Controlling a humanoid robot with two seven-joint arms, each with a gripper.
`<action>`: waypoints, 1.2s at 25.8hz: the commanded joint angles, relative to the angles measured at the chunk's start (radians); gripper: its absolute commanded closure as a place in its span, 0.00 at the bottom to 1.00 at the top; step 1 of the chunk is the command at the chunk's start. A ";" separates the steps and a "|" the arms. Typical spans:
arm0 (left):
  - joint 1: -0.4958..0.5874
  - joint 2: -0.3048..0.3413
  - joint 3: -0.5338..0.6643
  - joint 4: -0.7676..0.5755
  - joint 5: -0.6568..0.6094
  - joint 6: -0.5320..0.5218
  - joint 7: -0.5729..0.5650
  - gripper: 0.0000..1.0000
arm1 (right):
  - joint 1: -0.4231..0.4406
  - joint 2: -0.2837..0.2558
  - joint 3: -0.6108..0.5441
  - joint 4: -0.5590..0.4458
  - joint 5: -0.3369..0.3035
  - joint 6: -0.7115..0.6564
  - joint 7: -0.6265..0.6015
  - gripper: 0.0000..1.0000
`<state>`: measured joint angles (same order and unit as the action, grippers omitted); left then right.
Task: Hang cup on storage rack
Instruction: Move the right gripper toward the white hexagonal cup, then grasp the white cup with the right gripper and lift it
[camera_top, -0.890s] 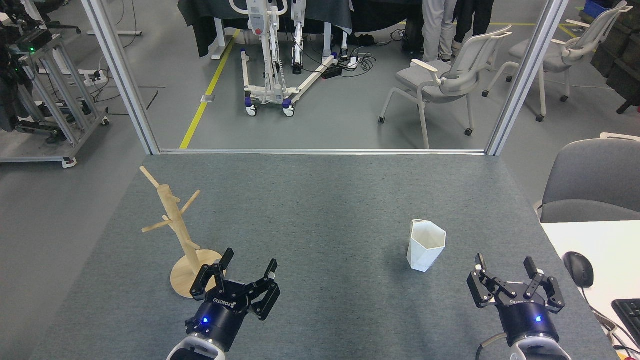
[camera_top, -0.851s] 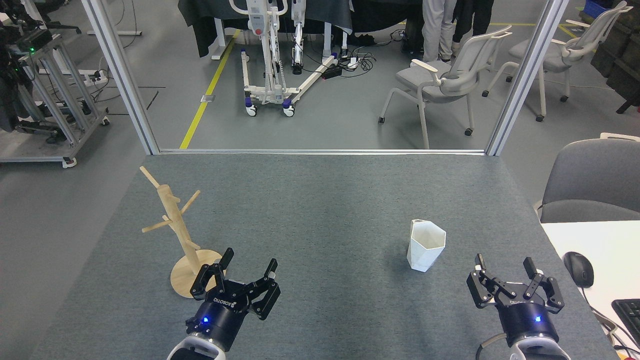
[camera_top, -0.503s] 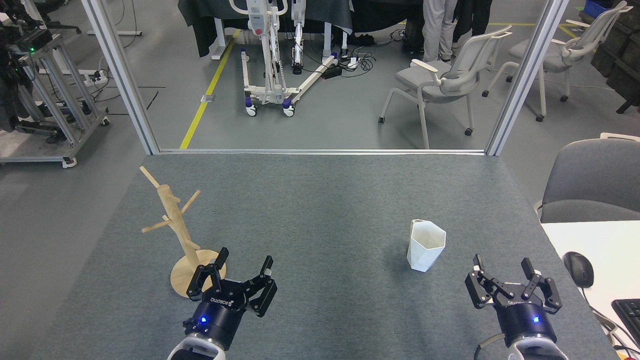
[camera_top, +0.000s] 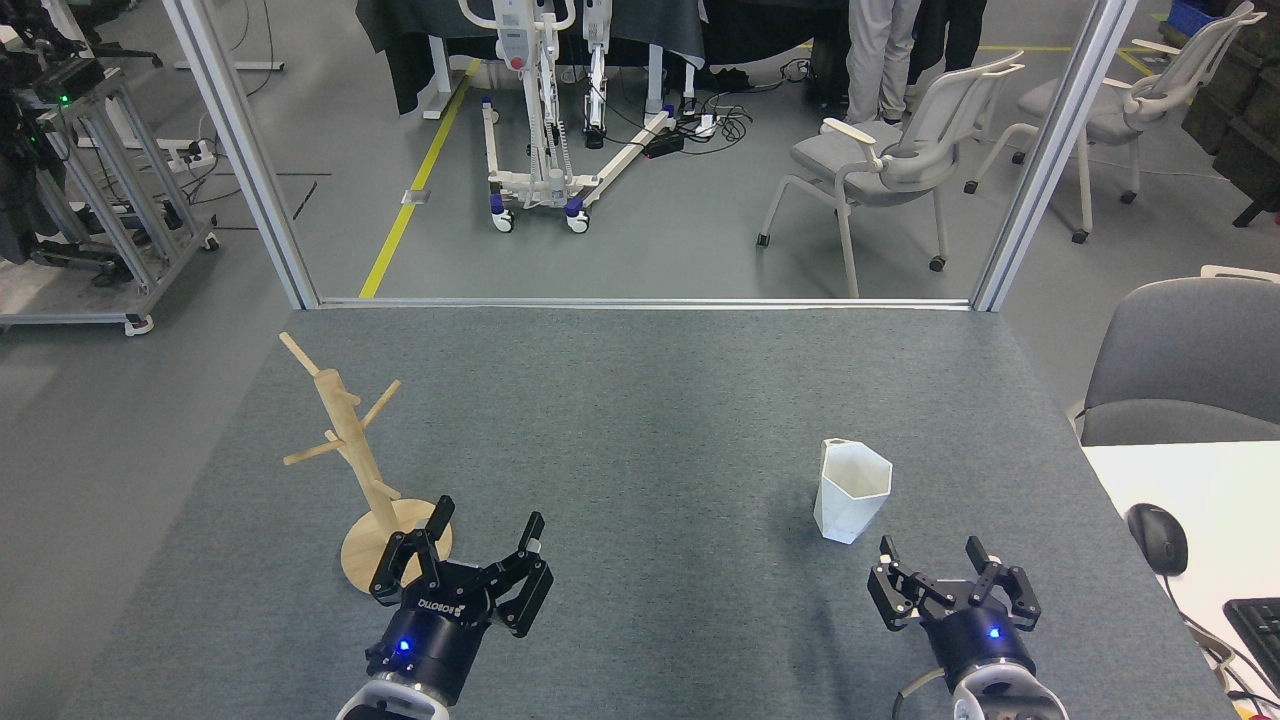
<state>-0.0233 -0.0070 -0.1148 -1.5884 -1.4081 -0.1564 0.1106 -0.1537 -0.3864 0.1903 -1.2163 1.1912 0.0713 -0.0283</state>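
Note:
The white faceted cup (camera_top: 851, 489) stands upright on the grey table, right of centre. At the left stands the light wooden storage rack (camera_top: 354, 465), its round base on the table and its pegs bare. My right gripper (camera_top: 931, 549) is open and empty, just in front of the cup and slightly to its right, not touching it. Open and empty too, my left gripper (camera_top: 487, 519) sits at the near left, beside the rack's base.
The grey felt table (camera_top: 640, 400) ends at a metal rail at the back. A white desk (camera_top: 1190, 500) with a mouse (camera_top: 1157, 537) and keyboard abuts the right side. Chairs and a person's legs are on the floor beyond.
My right gripper has moved left and slightly back toward me, now nearer in line with the cup. My left gripper has stayed about where it was. Cup and rack have not moved.

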 joint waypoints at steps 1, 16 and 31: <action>0.002 0.002 0.000 -0.001 0.000 -0.002 0.000 0.00 | -0.070 0.004 0.061 0.106 -0.001 0.001 0.002 0.01; 0.000 0.005 -0.005 -0.016 0.001 -0.002 0.001 0.00 | -0.282 0.035 0.135 0.339 -0.018 -0.064 0.010 0.01; -0.003 0.005 -0.005 -0.016 0.001 0.000 0.000 0.00 | -0.391 0.074 0.178 0.474 -0.039 -0.065 0.010 0.01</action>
<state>-0.0250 -0.0015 -0.1197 -1.6045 -1.4066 -0.1580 0.1121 -0.5337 -0.3202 0.3664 -0.7538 1.1524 0.0067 -0.0177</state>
